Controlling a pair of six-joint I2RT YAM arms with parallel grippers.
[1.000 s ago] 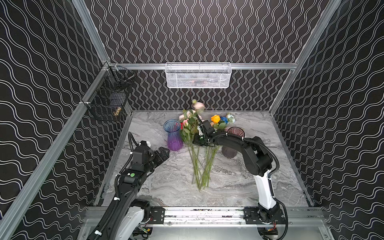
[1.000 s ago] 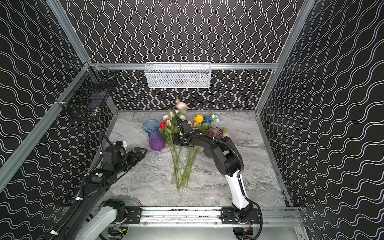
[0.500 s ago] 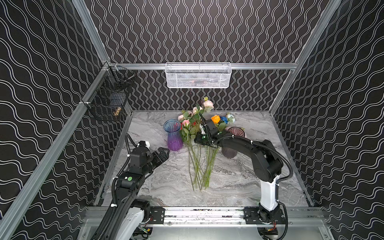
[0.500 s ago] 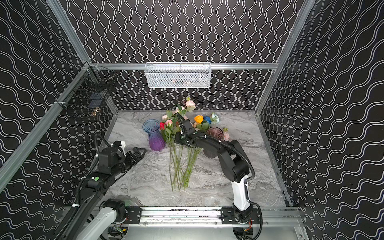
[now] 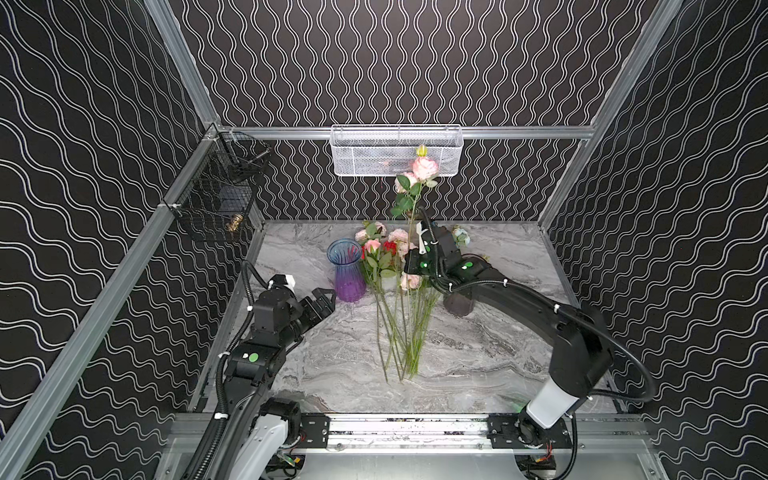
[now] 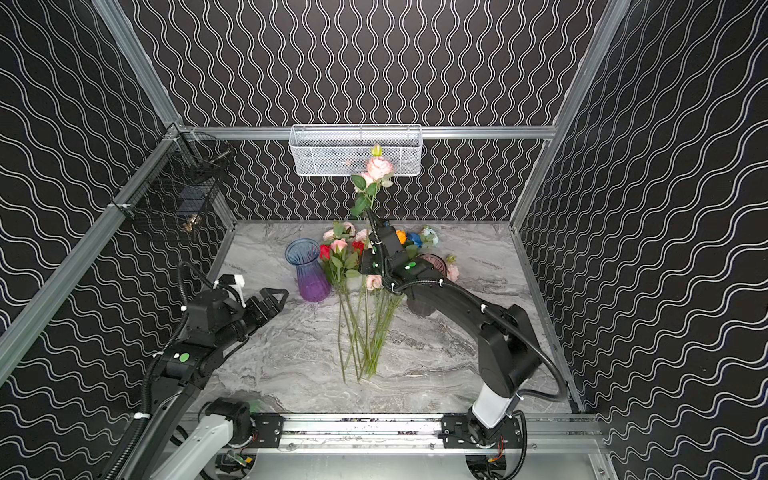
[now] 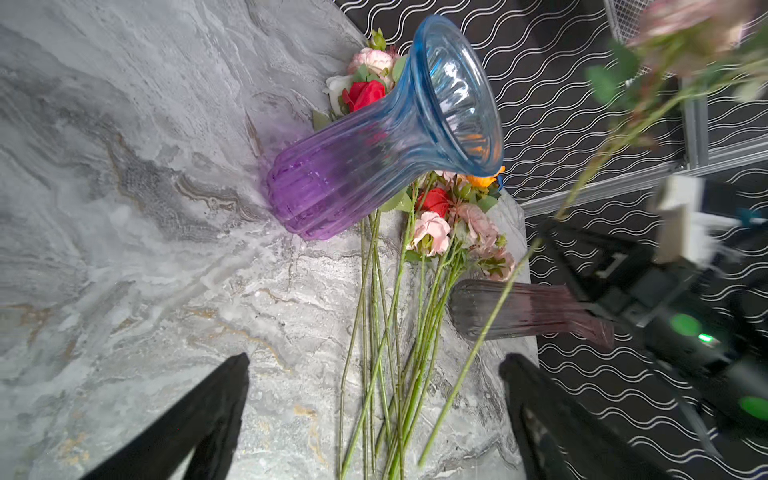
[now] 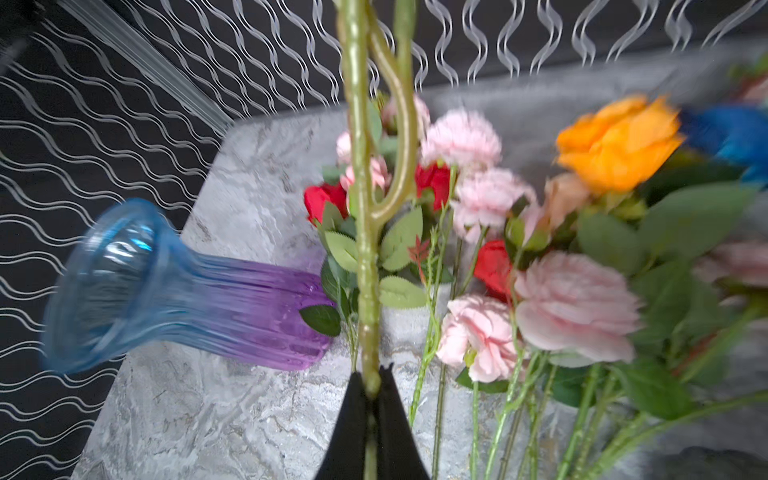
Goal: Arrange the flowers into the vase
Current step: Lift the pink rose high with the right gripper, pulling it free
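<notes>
A blue-to-purple glass vase stands upright on the marble table, left of the flowers. The flowers lie in a bundle, heads toward the back wall. My right gripper is shut on the green stem of a pink rose, holding it nearly upright above the bundle. My left gripper hangs open and empty just left of the vase's base.
A dark smoky vase stands right of the bundle, under my right arm. A white mesh basket hangs on the back wall behind the rose's head. A black wire basket hangs on the left wall.
My right gripper has lifted the pink rose, and its head has risen from just above the bundle to the height of the white basket. The left arm has barely shifted.
</notes>
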